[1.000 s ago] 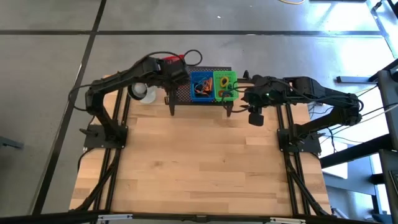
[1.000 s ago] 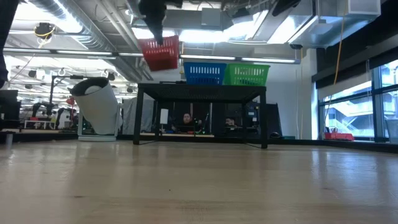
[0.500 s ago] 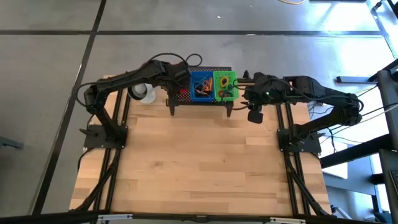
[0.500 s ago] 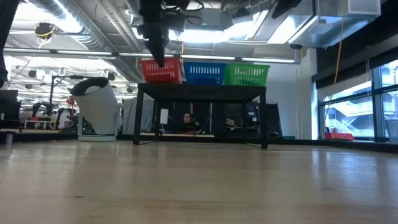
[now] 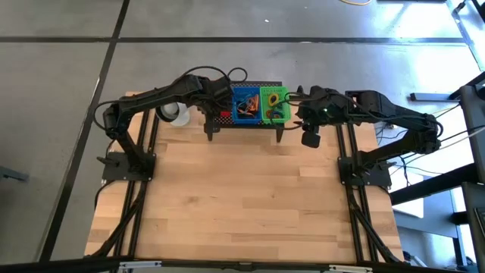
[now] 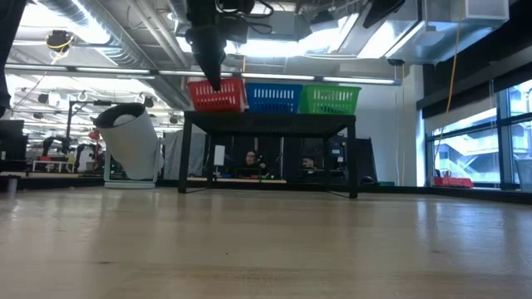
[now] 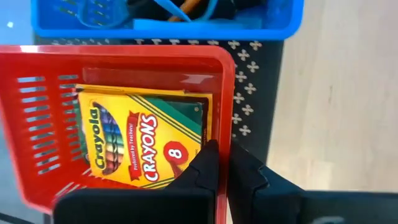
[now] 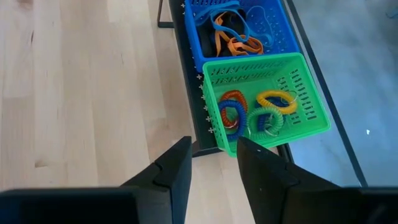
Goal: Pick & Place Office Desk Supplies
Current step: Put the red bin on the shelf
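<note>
A red basket point(image 7: 50, 124) holding a yellow crayon box point(image 7: 143, 140) stands on the black mesh stand point(image 6: 266, 120), beside the blue basket point(image 6: 273, 98) and green basket point(image 6: 331, 100). My left gripper point(image 7: 222, 155) is shut on the red basket point(image 5: 225, 115). The blue basket point(image 8: 242, 28) holds orange and blue rubber bands point(image 8: 233, 37). Coloured coiled loops point(image 8: 249, 115) lie in the green basket point(image 8: 267, 106). My right gripper point(image 8: 211, 155) hangs open above the stand's right end point(image 5: 297, 114), touching nothing. My left gripper pinches the red basket's wall facing the table's near edge point(image 7: 225, 124), one finger point(image 7: 208, 163) inside the basket and one point(image 7: 245, 174) outside. It comes from above, pointing down. The basket sits upright with its bottom on the mesh stand.
A white cup-like object point(image 5: 174, 112) stands left of the stand point(image 6: 133, 141). The stand's legs point(image 6: 184, 154) raise the baskets above the wooden table point(image 5: 242, 197). The baskets stand close side by side at the far edge.
My left gripper has carried the red basket down and toward the table's right, from tilted in the air left of the blue basket onto the stand beside it. It has stayed shut on the wall; the basket now stands level.
</note>
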